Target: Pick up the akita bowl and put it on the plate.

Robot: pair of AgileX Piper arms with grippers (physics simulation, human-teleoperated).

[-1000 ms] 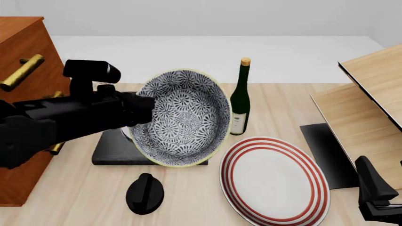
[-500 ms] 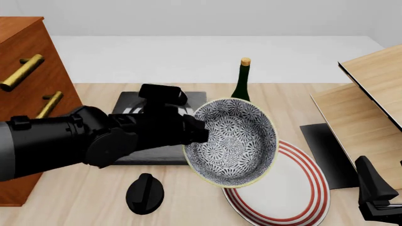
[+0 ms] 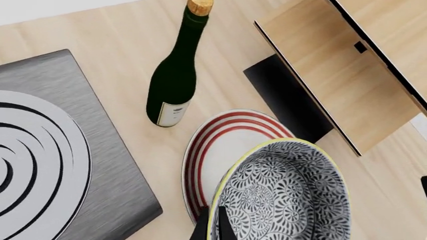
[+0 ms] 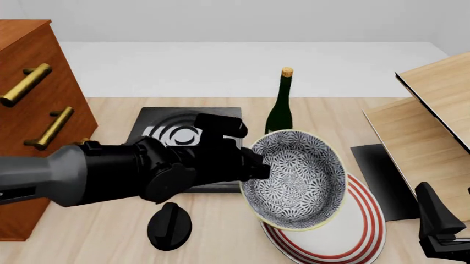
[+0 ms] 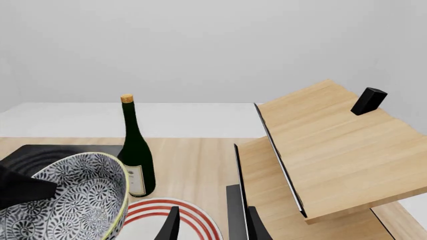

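The akita bowl point(image 4: 298, 179), navy-and-white patterned with a pale yellow rim, hangs tilted over the left part of the plate point(image 4: 361, 231), its opening facing the front camera. My left gripper point(image 4: 253, 168) is shut on the bowl's left rim. In the left wrist view its fingertips point(image 3: 200, 231) pinch the rim of the bowl point(image 3: 283, 195) above the red-ringed plate point(image 3: 220, 142). My right gripper point(image 4: 441, 231) sits low at the table's front right, open and holding nothing. Its wrist view shows the bowl point(image 5: 73, 200) and the plate point(image 5: 153, 206) ahead of its gripper point(image 5: 213, 227).
A dark green bottle point(image 4: 280, 110) stands just behind the bowl. The black stove point(image 4: 158, 124) lies behind my left arm, with a black knob point(image 4: 169, 225) in front of it. A wooden drawer cabinet point(image 4: 29, 82) is at the left. A wooden rack point(image 4: 433, 110) and a black mat point(image 4: 378, 176) are at the right.
My left arm has carried the bowl rightward and down, from above the stove to over the plate. The right arm has not moved.
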